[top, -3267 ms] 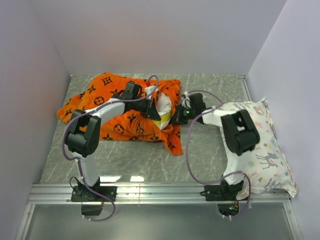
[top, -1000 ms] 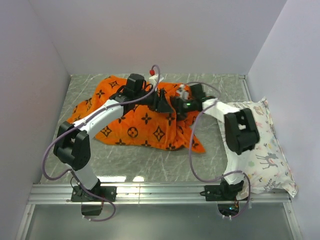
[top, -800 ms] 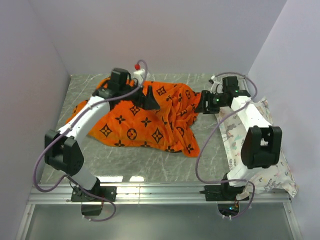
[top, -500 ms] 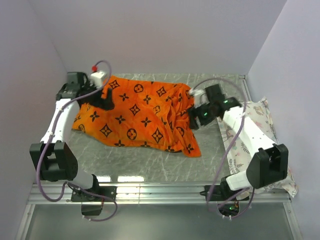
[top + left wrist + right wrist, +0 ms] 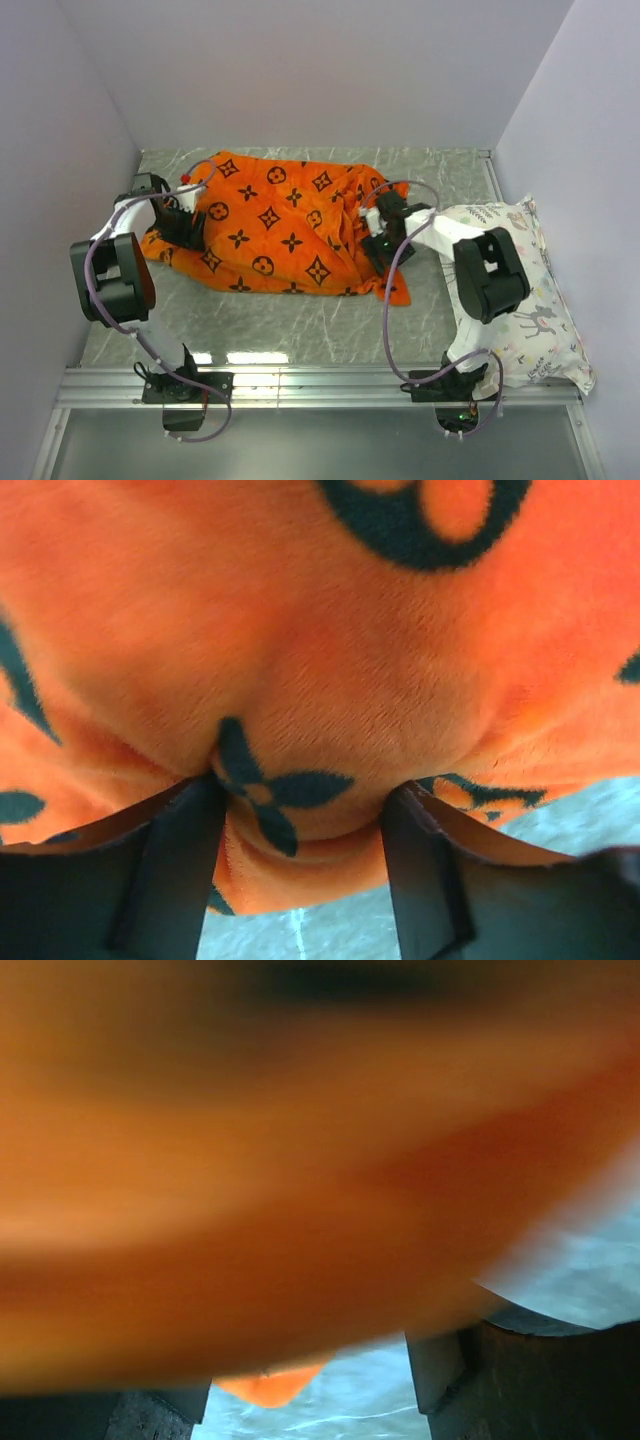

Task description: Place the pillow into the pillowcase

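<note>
The orange pillowcase (image 5: 280, 225) with black marks lies spread and bulging across the table's middle. The pillow is hidden; no white or yellow shows at the case. My left gripper (image 5: 186, 226) sits at the case's left edge. In the left wrist view a plump fold of the pillowcase (image 5: 320, 660) fills the gap of the left gripper (image 5: 300, 825) and presses against both fingers (image 5: 180, 870). My right gripper (image 5: 378, 246) is at the case's right edge. There, blurred orange pillowcase (image 5: 300, 1160) covers the tips of the right gripper (image 5: 310, 1355), whose jaws stand apart.
A white pillow printed with deer and plants (image 5: 520, 290) lies along the right wall, under the right arm. White walls close the table on three sides. The grey marble tabletop (image 5: 300, 320) shows in front of the case.
The left arm swung left and down from the case's middle to the pillowcase's left edge. The right gripper moved right onto the case's right edge. The case shifted slightly.
</note>
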Available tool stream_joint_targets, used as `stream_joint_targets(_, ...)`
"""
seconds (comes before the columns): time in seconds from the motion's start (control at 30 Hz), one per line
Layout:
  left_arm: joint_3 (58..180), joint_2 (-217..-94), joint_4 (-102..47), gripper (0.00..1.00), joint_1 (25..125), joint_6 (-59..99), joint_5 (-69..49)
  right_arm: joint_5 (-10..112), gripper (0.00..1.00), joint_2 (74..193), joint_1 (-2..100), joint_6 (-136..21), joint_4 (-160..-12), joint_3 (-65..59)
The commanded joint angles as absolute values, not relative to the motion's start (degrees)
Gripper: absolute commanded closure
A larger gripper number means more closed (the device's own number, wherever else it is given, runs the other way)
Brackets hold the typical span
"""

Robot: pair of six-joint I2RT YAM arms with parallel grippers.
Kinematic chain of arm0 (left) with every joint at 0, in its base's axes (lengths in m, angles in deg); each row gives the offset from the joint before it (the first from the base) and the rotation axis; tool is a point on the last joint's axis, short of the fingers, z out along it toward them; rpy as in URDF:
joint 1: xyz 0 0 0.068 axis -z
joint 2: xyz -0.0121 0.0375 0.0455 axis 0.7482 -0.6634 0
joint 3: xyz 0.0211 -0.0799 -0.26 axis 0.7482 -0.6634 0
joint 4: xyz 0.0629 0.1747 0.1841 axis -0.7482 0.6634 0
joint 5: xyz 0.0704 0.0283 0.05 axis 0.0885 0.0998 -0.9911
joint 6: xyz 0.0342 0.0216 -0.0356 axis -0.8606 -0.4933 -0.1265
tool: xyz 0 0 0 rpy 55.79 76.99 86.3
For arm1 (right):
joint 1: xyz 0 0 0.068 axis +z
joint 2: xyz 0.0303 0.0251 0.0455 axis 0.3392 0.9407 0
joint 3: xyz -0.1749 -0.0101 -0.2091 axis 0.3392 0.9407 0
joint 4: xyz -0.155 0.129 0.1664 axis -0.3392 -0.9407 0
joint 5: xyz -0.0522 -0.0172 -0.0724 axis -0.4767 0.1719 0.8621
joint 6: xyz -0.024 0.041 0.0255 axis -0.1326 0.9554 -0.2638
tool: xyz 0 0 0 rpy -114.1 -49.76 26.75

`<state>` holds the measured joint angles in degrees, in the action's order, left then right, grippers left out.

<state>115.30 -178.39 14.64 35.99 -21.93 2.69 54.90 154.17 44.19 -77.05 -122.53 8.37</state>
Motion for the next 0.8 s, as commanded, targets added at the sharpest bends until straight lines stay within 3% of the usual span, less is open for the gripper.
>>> stream_joint_targets(0.0,121.26,-179.43,14.02,0.35,32.29,-19.85,7.72,58.81,0.29,149.53,35.50,-78.22,-120.30,2.95)
stream_joint_targets(0.13,126.11,-176.54,20.85,0.14,28.14,-24.39,11.78,57.31,0.24,139.95,33.63,-83.66,-122.58,8.54)
stream_joint_targets(0.17,125.76,-175.74,22.02,0.01,26.48,-28.15,11.51,56.79,0.23,135.84,33.72,-85.93,-123.10,10.57)
stream_joint_targets(0.27,121.82,-172.32,25.19,0.01,21.83,-35.89,10.29,55.38,0.20,128.28,34.41,-89.54,-122.24,21.10)
stream_joint_targets(0.4,117.07,-171.78,23.62,0.01,16.90,-41.97,8.17,56.95,0.20,125.17,37.40,-90.00,-119.69,25.35)
stream_joint_targets(0.77,119.61,-180.56,14.39,0.01,16.36,-46.64,13.18,64.42,0.19,137.37,44.52,-87.98,-104.68,27.29)
